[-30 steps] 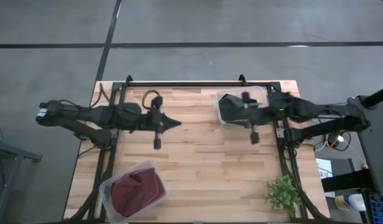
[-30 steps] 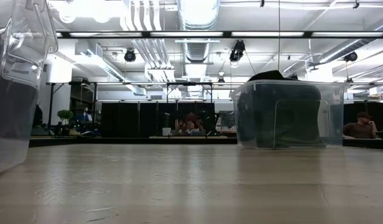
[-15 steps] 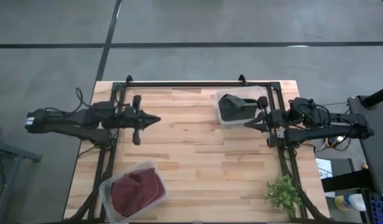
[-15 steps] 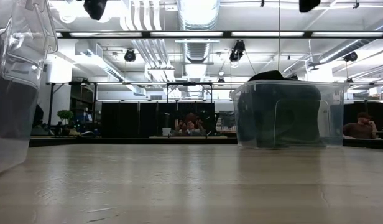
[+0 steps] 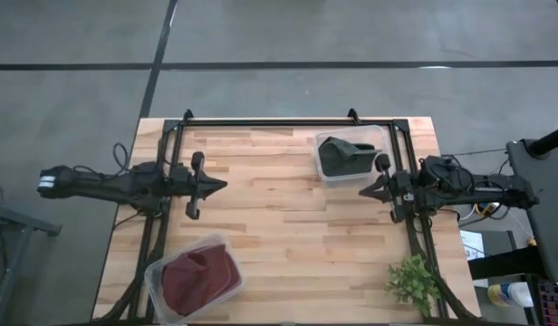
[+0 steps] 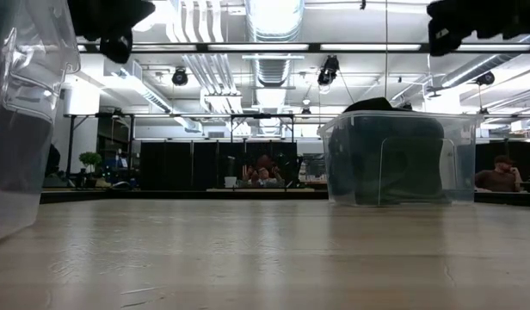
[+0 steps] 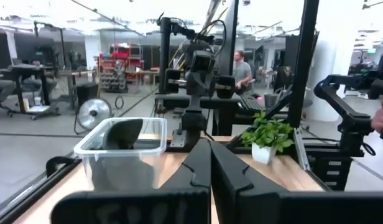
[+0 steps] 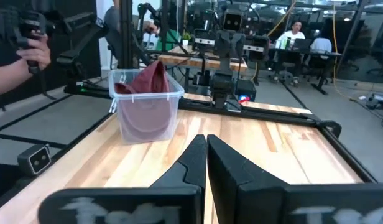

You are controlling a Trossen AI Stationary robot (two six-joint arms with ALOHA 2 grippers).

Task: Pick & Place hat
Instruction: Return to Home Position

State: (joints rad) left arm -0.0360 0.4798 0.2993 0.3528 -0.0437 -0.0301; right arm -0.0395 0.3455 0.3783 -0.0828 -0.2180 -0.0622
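A dark green hat (image 5: 344,154) lies in a clear bin (image 5: 377,136) at the table's far right; it also shows in the low view (image 6: 385,159) and the left wrist view (image 7: 120,134). A dark red hat (image 5: 199,276) lies in a clear bin (image 5: 159,272) at the near left, also seen in the right wrist view (image 8: 145,93). My left gripper (image 5: 223,184) is shut and empty above the table's left side, pointing right. My right gripper (image 5: 364,191) is shut and empty at the right side, pointing left, just near of the green hat's bin.
A small green plant (image 5: 412,281) stands at the table's near right corner. Black frame rails (image 5: 288,122) run along the far edge and both sides. Bare wooden table (image 5: 288,217) lies between the two bins. People sit and stand in the room beyond.
Both arms have drawn back from the table's middle toward their own sides, the left toward the left edge, the right toward the right edge and away from the green hat's bin. Both hats and bins have stayed where they were.
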